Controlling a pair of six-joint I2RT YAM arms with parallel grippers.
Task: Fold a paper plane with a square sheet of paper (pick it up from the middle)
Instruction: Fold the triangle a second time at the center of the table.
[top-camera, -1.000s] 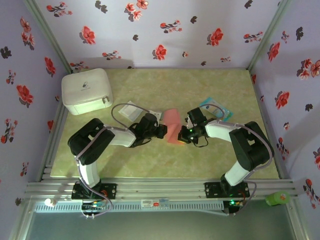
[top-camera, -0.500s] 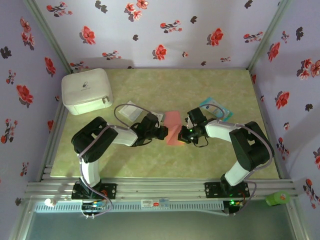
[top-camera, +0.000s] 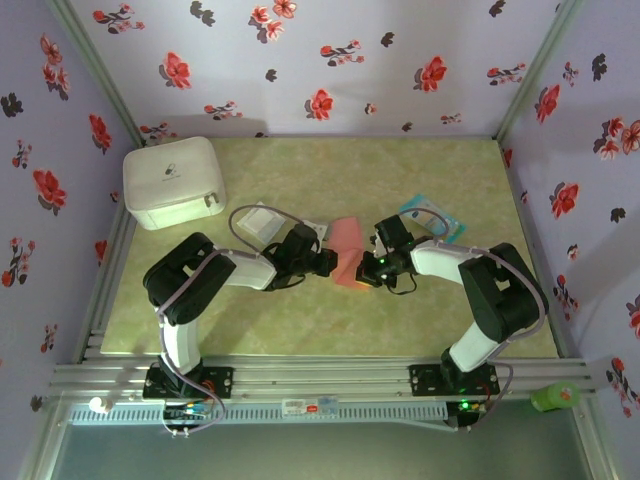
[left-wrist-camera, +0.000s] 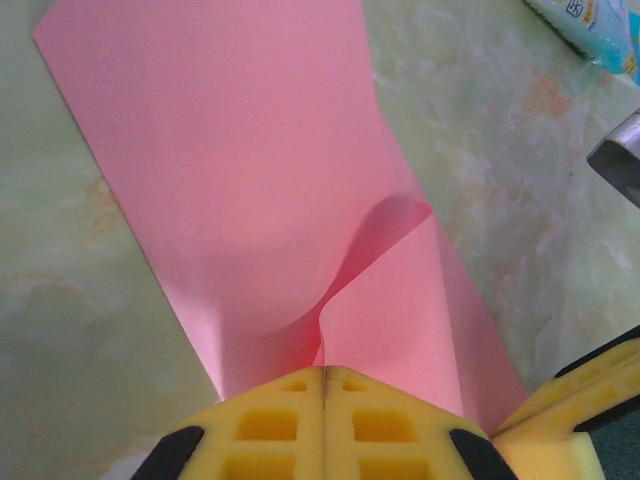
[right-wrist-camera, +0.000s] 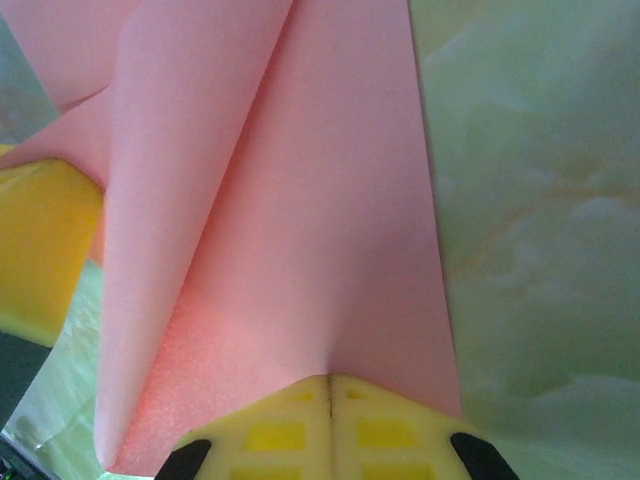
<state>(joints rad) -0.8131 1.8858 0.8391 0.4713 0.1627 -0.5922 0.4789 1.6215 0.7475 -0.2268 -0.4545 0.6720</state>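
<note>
Pinching the square sheet of paper (left-wrist-camera: 250, 150) from opposite sides, left gripper (left-wrist-camera: 323, 372) and right gripper (right-wrist-camera: 330, 378) clamped on it, sheet buckled

Both arms reach inward, elbows bent, wrists low over the middle of the worktop (top-camera: 300, 325). Left tool (top-camera: 327, 264) and right tool (top-camera: 363, 268) face each other, jaws pressed tight, each pinching the square sheet of paper (top-camera: 346, 243).
</note>
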